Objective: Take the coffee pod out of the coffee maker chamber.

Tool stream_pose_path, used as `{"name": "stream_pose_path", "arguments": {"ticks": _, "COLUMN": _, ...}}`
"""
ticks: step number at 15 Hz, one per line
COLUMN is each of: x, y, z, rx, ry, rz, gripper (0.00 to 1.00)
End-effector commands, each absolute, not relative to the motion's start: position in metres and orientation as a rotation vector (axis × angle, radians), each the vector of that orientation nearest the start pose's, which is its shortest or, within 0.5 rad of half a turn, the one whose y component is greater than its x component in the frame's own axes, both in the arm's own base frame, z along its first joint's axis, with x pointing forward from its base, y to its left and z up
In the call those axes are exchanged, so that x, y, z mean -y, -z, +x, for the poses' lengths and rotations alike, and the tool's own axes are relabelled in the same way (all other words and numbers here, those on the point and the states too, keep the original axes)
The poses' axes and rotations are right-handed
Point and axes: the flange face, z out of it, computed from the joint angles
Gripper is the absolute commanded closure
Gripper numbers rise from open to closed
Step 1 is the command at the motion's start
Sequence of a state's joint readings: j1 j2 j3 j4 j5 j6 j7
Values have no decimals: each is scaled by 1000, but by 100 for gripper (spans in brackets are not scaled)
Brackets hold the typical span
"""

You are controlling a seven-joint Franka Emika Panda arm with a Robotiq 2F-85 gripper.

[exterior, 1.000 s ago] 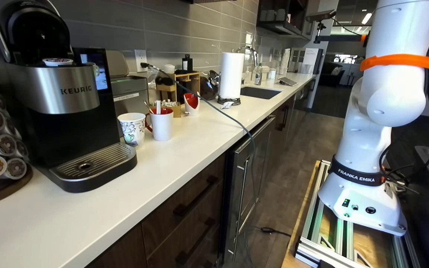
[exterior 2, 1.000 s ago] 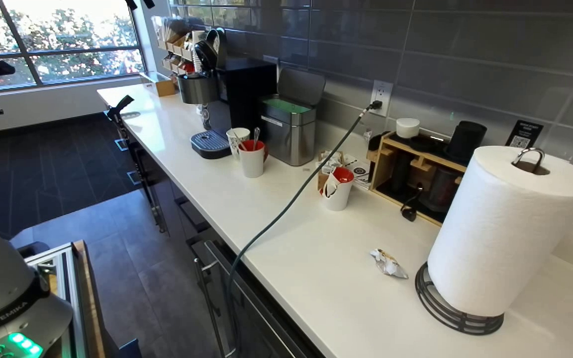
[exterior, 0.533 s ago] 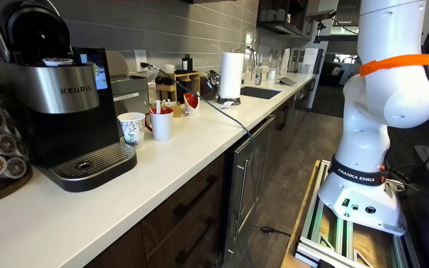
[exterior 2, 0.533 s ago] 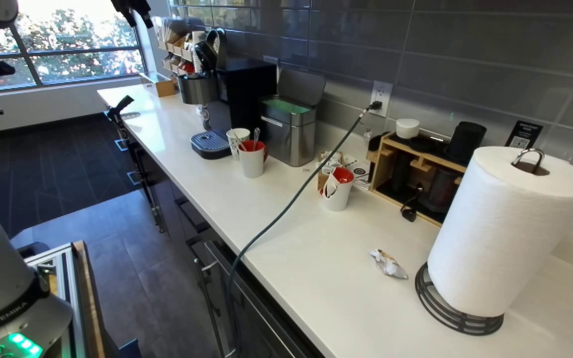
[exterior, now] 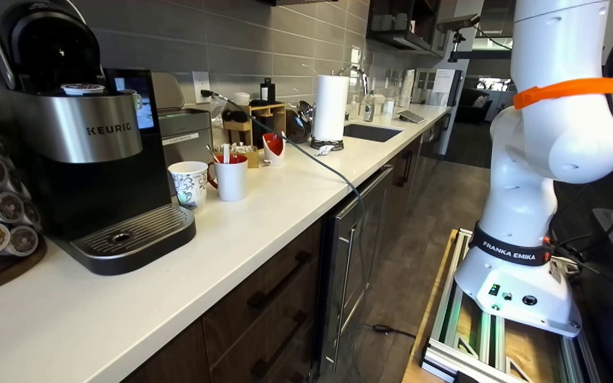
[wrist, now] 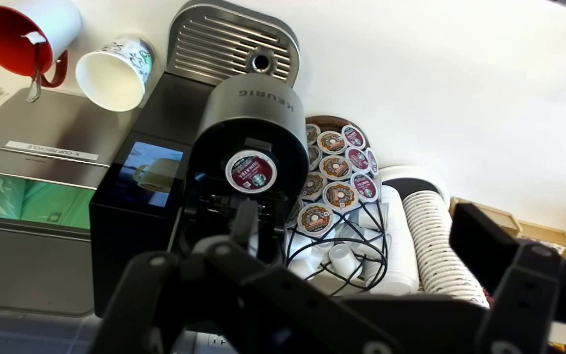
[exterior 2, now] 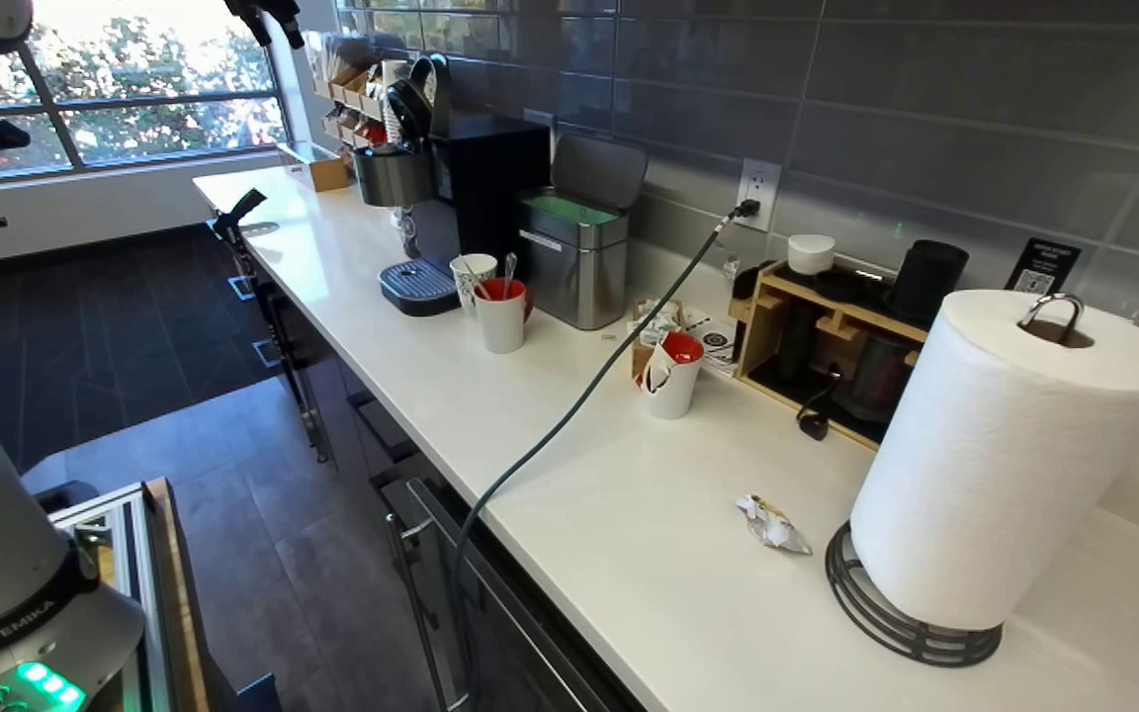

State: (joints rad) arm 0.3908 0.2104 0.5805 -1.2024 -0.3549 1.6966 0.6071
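Step in hand, by this inspector's judgement: approach, with extraction not yet begun. The small white-rimmed coffee pod with a maroon printed lid (wrist: 251, 171) sits face up in the rounded glossy black coffee maker chamber (exterior: 54, 48), whose domed head stands raised. In an exterior view the pod's rim shows just above the silver front housing (exterior: 99, 127).

Next move, as judged: bring the black two-fingered gripper (exterior 2: 279, 42) across until the pod lies centred between its fingers, lower it to the rim, then close lightly. The raised head and its hinge may leave a finger little room; the exposed rim appears the only fair hold.

Tool condition: fingers spread wide, nothing between them. In an exterior view it hangs high in the frame, apart from the brewer at the far end of the white counter (exterior 2: 411, 396).

Relative position: in the wrist view the pod lies outside the gap, just beyond the tip of the left finger (wrist: 246, 223). The gap stands to the right, over the stacked brown-and-orange-lidded pods (wrist: 340, 195). Height above the pod cannot be established.
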Motion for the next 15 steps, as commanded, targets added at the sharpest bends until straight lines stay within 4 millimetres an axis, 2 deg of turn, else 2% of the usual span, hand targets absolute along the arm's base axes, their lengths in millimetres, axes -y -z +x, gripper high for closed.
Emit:
{"name": "stream_pose_path", "arguments": {"ticks": 1, "x": -459, "y": -709, "z": 414, "rx": 489, "ry": 602, "rz": -2994, "gripper": 0}}
{"name": "stream_pose_path", "arguments": {"ticks": 3, "x": -455, "y": -695, "z": 421, "rx": 315, "ry": 767, "rz": -3076, "gripper": 0}}
{"name": "stream_pose_path", "arguments": {"ticks": 5, "x": -453, "y": -678, "z": 422, "rx": 179, "ry": 827, "rz": -3126, "gripper": 0}}
{"name": "stream_pose_path", "arguments": {"ticks": 9, "x": -466, "y": -628, "z": 407, "rx": -15, "ry": 709, "rz": -3183, "gripper": 0}}
{"name": "stream_pose_path", "arguments": {"ticks": 12, "x": -472, "y": -606, "z": 399, "rx": -156, "ry": 681, "rz": -3149, "gripper": 0}}
{"name": "stream_pose_path", "arguments": {"ticks": 15, "x": -468, "y": -590, "z": 408, "rx": -277, "ry": 683, "rz": -3035, "gripper": 0}}
